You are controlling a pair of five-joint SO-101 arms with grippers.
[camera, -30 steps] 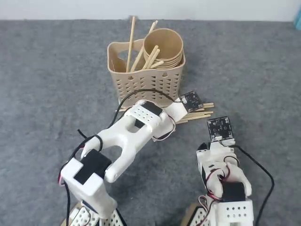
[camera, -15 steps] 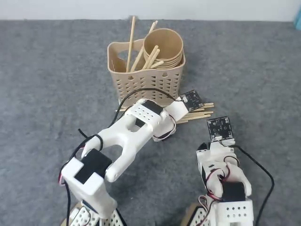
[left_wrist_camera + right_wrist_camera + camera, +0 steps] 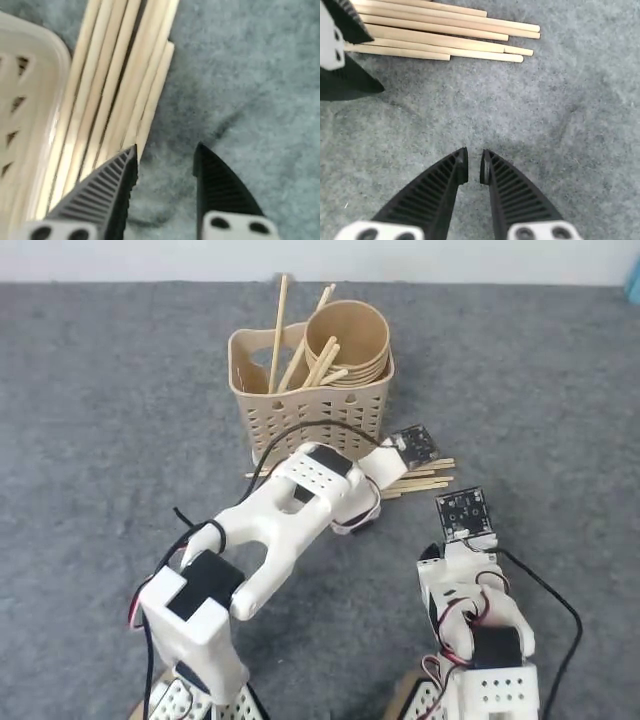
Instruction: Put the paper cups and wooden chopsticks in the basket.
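Observation:
A bundle of wooden chopsticks [image 3: 422, 478] lies on the grey carpet just in front of the beige basket [image 3: 300, 415]. The basket holds stacked paper cups [image 3: 348, 340] and several upright chopsticks [image 3: 279, 325]. In the left wrist view my left gripper [image 3: 165, 152] is part open right at the long near side of the chopsticks [image 3: 120, 85], one fingertip touching the bundle, the other over bare carpet, with the basket's wall [image 3: 20, 90] beside them. My right gripper [image 3: 473, 167] hovers low over the carpet, shut on nothing, a short way from the chopsticks [image 3: 445, 35].
The left arm [image 3: 290, 510] stretches across the middle toward the basket. The right arm [image 3: 470, 600] stands at the near right. The left gripper's black fingers [image 3: 342, 55] appear at the edge of the right wrist view. Grey carpet lies open around the basket's sides.
The left arm has edged slightly forward and to the right, toward the chopsticks on the carpet. The right arm has barely moved.

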